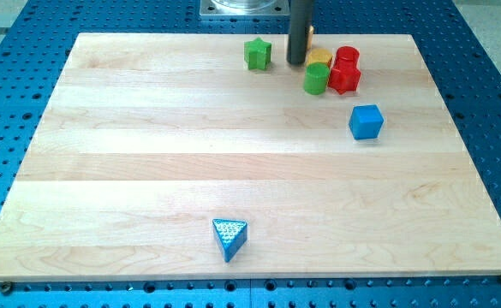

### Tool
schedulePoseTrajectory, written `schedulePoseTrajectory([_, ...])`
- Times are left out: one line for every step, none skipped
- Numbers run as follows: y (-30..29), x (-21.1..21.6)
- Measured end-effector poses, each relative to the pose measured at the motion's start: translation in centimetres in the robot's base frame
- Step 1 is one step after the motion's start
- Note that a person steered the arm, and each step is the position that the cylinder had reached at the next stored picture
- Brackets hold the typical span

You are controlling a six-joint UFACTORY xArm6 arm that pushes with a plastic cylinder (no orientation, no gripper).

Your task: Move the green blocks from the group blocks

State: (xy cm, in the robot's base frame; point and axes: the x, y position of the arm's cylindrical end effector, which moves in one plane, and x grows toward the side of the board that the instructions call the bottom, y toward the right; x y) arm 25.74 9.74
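Green cylinder (316, 79), still packed against the yellow block (319, 58) and red blocks (345, 72) near the surface's top edge, lies just right-and-below my tip (296, 62); green star (257, 54) already sits apart leftward; no claw fitted, so no state to tell.

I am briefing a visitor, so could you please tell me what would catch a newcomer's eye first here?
First, the tight cluster at the view's top right: a green cylinder, a yellow block and red blocks, with my tip just to their left. A green star sits apart, further left.
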Motion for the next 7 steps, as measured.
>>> schedulePoseTrajectory([2.9,-0.1])
schedulePoseTrajectory([5.6,-0.1])
schedulePoseTrajectory([8.1,-0.5])
schedulePoseTrajectory([9.7,-0.8])
schedulePoseTrajectory([8.9,3.5])
schedulePoseTrajectory([2.8,7.5])
schedulePoseTrajectory([-2.5,9.2])
